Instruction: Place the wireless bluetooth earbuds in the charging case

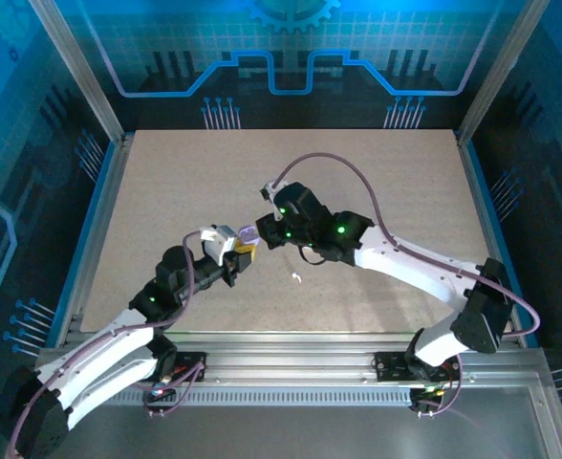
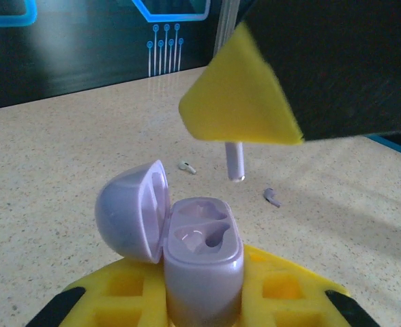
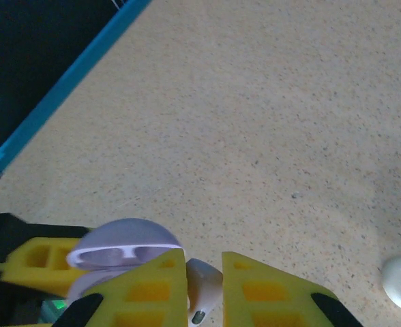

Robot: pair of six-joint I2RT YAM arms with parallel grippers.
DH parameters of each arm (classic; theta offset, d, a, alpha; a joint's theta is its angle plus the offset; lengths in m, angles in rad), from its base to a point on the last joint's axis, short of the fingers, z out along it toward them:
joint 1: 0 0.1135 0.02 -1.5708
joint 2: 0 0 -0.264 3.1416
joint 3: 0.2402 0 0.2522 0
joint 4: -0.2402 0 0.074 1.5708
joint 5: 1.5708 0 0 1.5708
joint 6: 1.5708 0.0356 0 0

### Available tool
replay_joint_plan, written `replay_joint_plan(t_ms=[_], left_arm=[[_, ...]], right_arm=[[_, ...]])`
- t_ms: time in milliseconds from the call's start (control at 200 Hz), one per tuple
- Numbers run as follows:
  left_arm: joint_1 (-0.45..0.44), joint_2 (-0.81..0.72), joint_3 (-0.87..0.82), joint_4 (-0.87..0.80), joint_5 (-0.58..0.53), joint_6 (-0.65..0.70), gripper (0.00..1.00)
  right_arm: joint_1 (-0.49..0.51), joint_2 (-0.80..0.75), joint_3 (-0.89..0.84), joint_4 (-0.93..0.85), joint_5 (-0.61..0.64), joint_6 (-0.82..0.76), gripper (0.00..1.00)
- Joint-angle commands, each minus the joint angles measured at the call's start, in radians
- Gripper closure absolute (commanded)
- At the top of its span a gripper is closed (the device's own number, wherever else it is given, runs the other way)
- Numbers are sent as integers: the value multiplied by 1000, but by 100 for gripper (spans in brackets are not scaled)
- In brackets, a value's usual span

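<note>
**Earbud held over open case; insertion not yet made**

Left gripper [image 2: 200, 300]: closed on the lower body of the lavender charging case [image 2: 202, 262] and holding it upright. The lid [image 2: 131, 211] is swung open to one side. Both moulded wells are exposed and look empty.

Right gripper [image 3: 204, 271]: pinching a lavender earbud [image 2: 235, 160] by its head, with the stem hanging down. In the left wrist view the stem tip sits above and a little beyond the case, not touching it.

Loose items: a second lavender earbud [image 2: 272, 197] and a white earbud [image 2: 186, 166] lie on the table [image 1: 405, 191] beyond the case, apart from each other.

Handling assessment:
- **Earbud:** It is judged very light, rigid and smooth, so it may slip or twist between the pads. The present hold on the head is the right one, since it leaves the stem free to enter the well. A light squeeze should be enough.
- **Fit:** The wells are shaped, so the stem must go in at the correct angle. A skewed entry would likely jam or knock the earbud loose.
- **Case:** It is rounded and glossy and may rotate under a downward push. The low grip across its sides looks sound.
- **Lid:** The hinge is likely the weakest part and should be kept clear of contact.
</note>
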Motion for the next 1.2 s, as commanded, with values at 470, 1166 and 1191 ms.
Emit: replay_joint_plan(t_ms=[470, 1166, 1191], left_arm=[[-2, -22, -11, 71, 85, 62, 95], [-2, -65, -12, 62, 89, 75, 95], [-2, -67, -14, 61, 88, 75, 95]], right_arm=[[12, -80, -90, 193, -155, -91, 85], [24, -50, -127, 247, -195, -72, 86], [25, -49, -127, 248, -197, -73, 86]])
